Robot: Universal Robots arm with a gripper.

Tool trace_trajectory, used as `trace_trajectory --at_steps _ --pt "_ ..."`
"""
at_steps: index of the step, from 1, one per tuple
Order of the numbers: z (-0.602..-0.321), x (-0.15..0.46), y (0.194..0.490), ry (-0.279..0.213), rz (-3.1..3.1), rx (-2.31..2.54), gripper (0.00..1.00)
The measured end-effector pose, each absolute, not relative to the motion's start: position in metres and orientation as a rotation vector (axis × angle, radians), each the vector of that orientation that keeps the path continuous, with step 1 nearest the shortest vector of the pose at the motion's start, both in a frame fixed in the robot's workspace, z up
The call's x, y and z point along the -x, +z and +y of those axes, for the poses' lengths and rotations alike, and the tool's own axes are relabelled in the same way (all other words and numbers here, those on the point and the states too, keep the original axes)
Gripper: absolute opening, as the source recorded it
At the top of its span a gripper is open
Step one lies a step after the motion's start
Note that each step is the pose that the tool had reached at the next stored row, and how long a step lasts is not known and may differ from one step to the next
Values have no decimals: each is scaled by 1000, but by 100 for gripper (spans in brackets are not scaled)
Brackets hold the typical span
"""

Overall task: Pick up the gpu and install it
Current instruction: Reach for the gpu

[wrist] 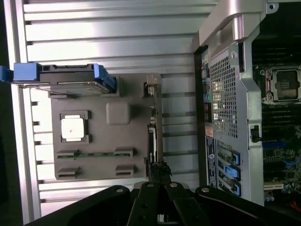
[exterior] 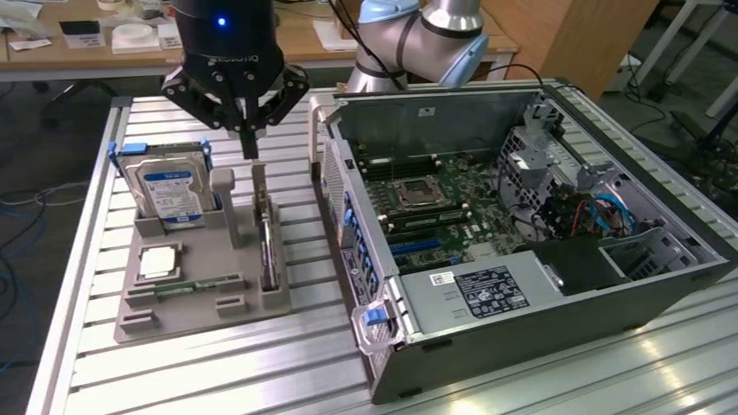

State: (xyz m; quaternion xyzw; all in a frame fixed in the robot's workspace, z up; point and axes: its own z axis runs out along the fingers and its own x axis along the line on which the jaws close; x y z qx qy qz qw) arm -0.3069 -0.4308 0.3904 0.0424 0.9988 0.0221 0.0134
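Reading across the exterior view from its left:

1. The grey fixture tray (exterior: 185,313) sits on the slatted aluminium table (exterior: 231,372). It carries the hard drive (exterior: 173,188) upright at the back. The processor (exterior: 159,260) lies flat in its recess, with the memory stick (exterior: 185,288) in the groove below it.
2. The gpu (exterior: 269,246) stands on edge in the slot along the tray's side nearest the case, its metal bracket end pointing up toward me. In the wrist view the gpu (wrist: 153,136) appears edge-on as a thin line, seated in the tray.
3. My gripper (exterior: 249,152) hangs over the card's middle with its fingers pressed together and nothing between them. The tips are well above the card. They do not touch its top edge.
4. The open computer case (exterior: 519,303) lies on its side to the right, close beside the tray. The motherboard (exterior: 455,207) is exposed, and the expansion slots appear unoccupied.

Status: I am positioned over the card. Pick-up is not yet done and installation is not started.
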Motion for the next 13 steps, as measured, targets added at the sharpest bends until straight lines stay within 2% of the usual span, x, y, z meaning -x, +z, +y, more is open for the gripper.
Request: trace_trajectory --at_steps 13 --pt "-439 312 385 69 3111 -132 11"
